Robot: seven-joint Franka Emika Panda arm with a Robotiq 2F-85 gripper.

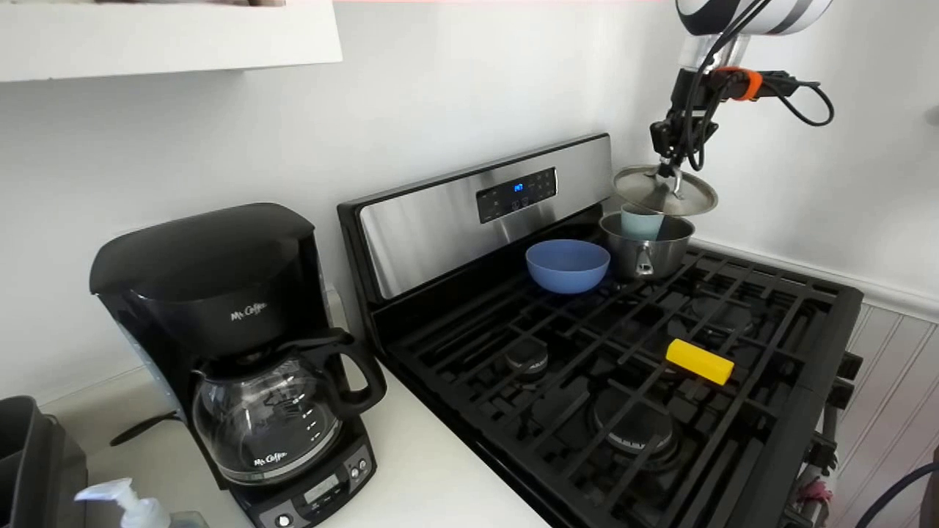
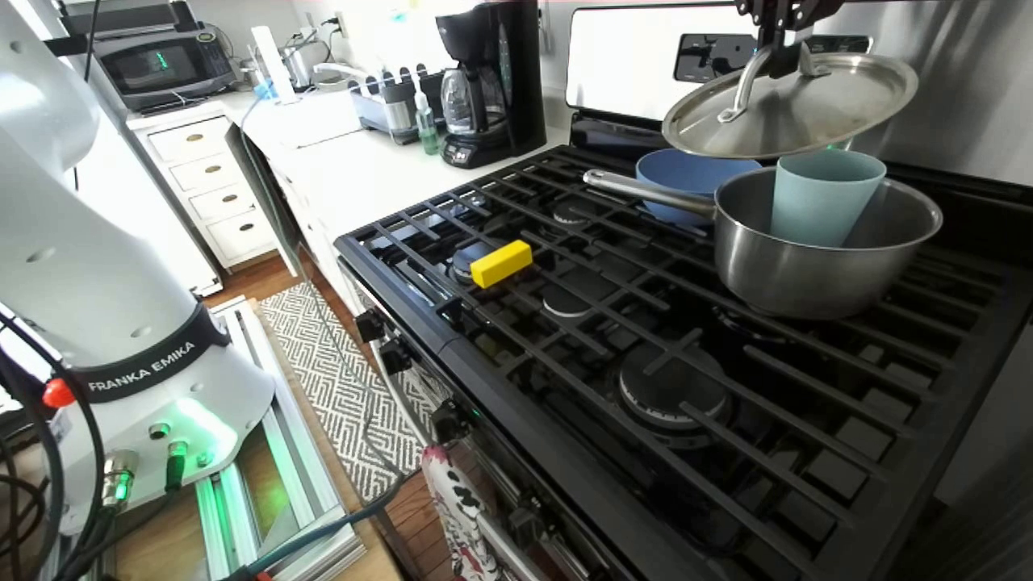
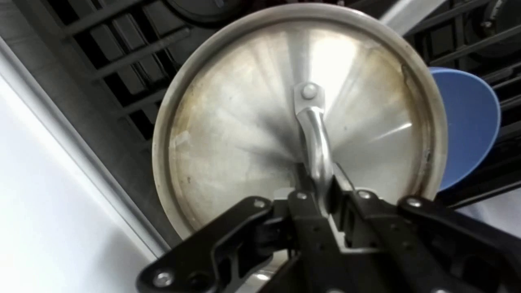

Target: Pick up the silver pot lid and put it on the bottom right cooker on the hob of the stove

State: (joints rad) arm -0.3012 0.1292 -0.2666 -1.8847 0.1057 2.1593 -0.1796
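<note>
Gas stove [image 1: 572, 330] against a white wall [image 1: 469, 81]; above a stainless saucepan [image 2: 795, 282], the silver pot lid [image 2: 807, 117] hangs from the gripper [image 3: 320, 175] pinching its arched handle [image 3: 317, 138], probably held high to clear the pale-blue cup [image 2: 823, 198].

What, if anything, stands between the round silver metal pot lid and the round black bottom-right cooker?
Below the lid, a pale-blue tapered cup sticks up from a grey metal pot; a low sideways move might clip them. Beyond these, nothing visible blocks the cooker.
</note>
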